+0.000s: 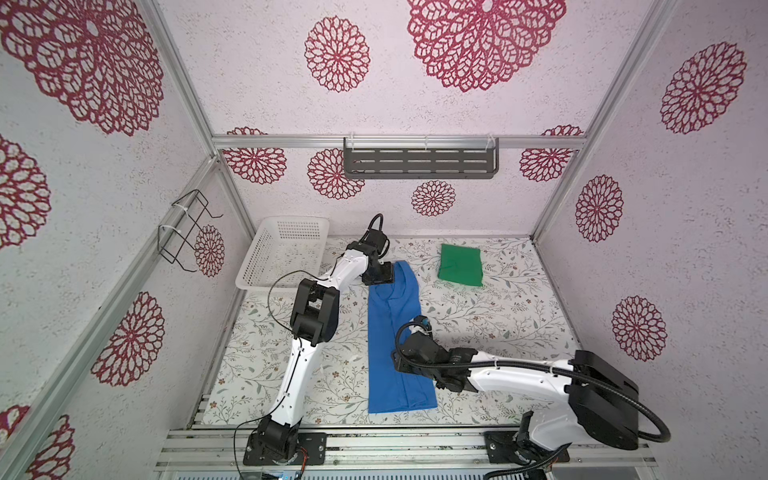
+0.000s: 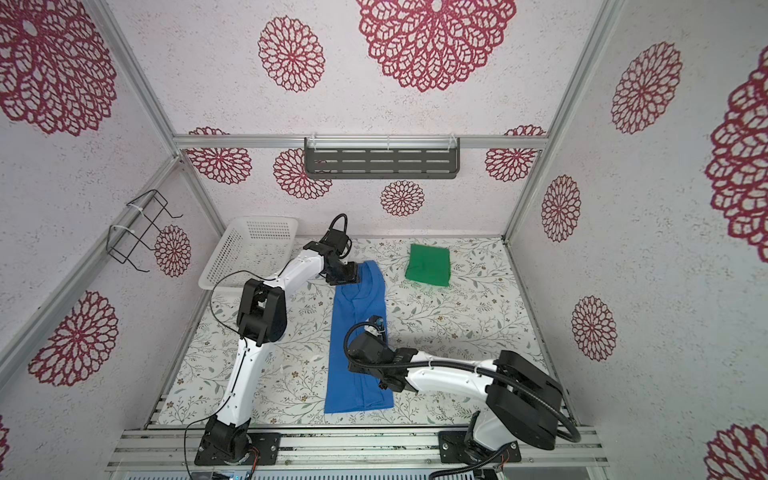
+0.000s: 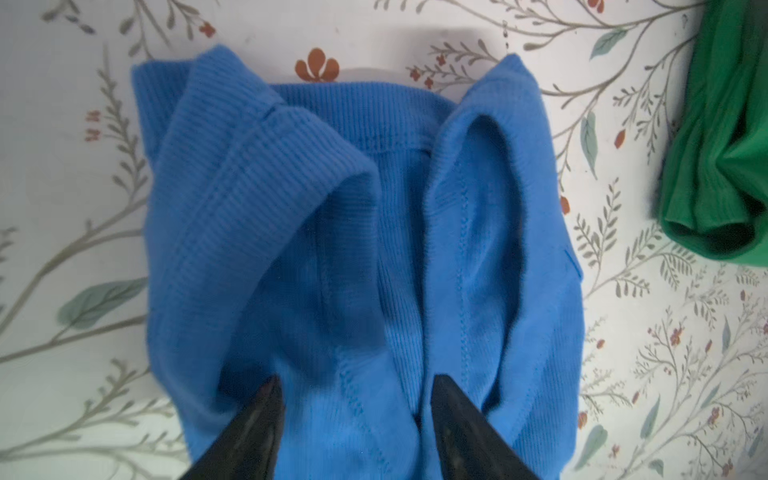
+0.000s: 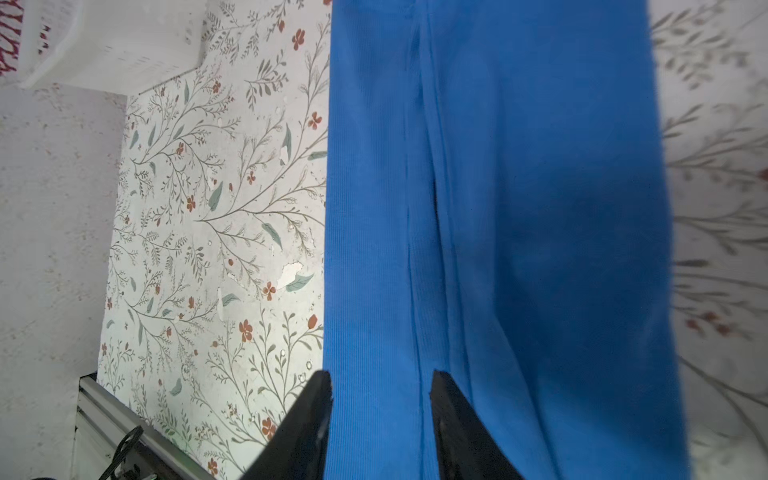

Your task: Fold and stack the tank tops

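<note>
The blue tank top (image 1: 390,316) (image 2: 357,307) lies folded lengthwise into a long narrow strip down the middle of the floral table. My left gripper (image 1: 380,276) (image 3: 355,382) hovers open over its far end. The straps and scooped neck (image 3: 374,249) show just past the fingertips, and nothing is pinched. My right gripper (image 1: 401,365) (image 4: 381,374) stands open low over the strip's near half (image 4: 519,208), by its left edge. The green tank top (image 1: 460,266) (image 2: 429,266) (image 3: 723,145) lies folded into a small square at the back right, apart from the blue one.
A white perforated basket (image 1: 282,253) (image 2: 249,253) (image 4: 112,41) stands at the back left corner, beside the left arm. A grey slotted shelf (image 1: 419,162) hangs on the back wall and a wire rack (image 1: 187,232) on the left wall. Aluminium rails (image 1: 374,440) run along the table's front edge.
</note>
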Controlling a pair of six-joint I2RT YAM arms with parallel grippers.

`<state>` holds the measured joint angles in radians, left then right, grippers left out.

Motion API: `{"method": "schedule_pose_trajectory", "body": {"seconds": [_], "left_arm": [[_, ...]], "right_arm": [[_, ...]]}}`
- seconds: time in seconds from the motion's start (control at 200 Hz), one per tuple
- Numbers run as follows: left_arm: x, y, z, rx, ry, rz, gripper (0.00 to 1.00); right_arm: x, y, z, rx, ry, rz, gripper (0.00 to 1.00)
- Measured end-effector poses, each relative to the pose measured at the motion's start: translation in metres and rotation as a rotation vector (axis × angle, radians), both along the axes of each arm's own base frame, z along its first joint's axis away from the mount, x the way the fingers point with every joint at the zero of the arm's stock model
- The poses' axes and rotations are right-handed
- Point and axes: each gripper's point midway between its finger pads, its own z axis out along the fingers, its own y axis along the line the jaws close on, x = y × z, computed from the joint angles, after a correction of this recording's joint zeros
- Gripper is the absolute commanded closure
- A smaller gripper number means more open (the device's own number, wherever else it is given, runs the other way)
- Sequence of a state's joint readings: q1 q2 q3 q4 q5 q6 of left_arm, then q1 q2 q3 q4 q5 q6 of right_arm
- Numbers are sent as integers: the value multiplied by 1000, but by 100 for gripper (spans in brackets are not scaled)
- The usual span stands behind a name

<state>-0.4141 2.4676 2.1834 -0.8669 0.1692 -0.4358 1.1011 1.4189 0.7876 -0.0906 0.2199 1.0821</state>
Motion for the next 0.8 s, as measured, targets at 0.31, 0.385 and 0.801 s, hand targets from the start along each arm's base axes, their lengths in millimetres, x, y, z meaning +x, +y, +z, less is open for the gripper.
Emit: {"method": "schedule_pose_trajectory", "body": {"seconds": [0.31,0.385,0.801], "left_arm": [[-59,28,99,-28,-92,28,39],[-91,41,113,-42,-103,51,39],[-261,91,53,-103,56,220,40]], "right_arm": [[-34,-36,-41,-117,125,89,67],[-41,-45,-53,-146,153,96,60],[-50,-33,-63,-117,189,171,61]]}}
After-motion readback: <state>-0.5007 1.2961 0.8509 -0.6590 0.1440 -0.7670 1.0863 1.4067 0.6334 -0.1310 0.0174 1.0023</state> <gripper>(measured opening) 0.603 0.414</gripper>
